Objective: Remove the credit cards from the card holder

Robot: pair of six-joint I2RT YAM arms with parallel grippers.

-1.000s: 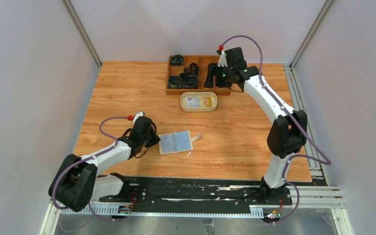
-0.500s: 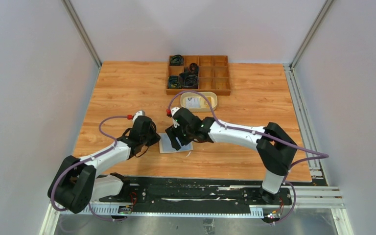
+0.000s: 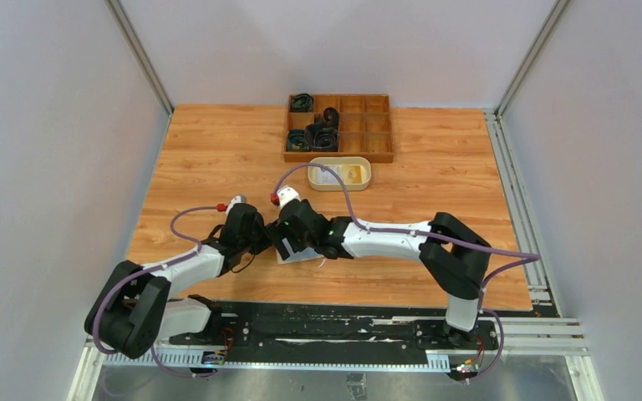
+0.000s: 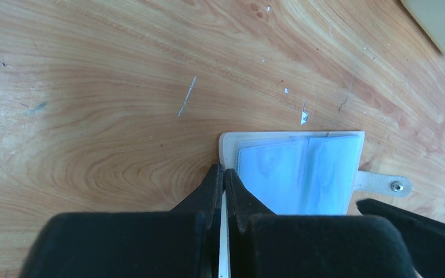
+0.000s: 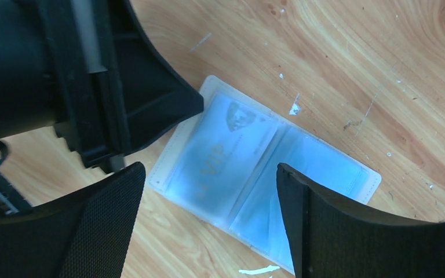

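Note:
The card holder [image 5: 366,175] lies open and flat on the wooden table, its closure tab [image 4: 385,184] pointing right. Pale blue credit cards sit in its pockets, one lettered card [image 5: 220,150] on the left half and plain blue pockets on the right half. My left gripper [image 4: 223,171] is shut, its tips resting on the holder's left border, which shows as a pale strip in the slit between the fingers. My right gripper [image 5: 208,174] hovers open just above the holder, one finger on each side, nothing between them. In the top view both grippers [image 3: 274,238] cover most of the holder.
A cream oval dish [image 3: 368,174] with a card in it stands behind the grippers. Further back is a wooden compartment tray [image 3: 376,127] with black cables in its left cells. The two arms meet close together near the table's front left.
The right arm swung from the back tray down to the card holder, its jaws opening wider. The left gripper stayed shut at the holder's left edge.

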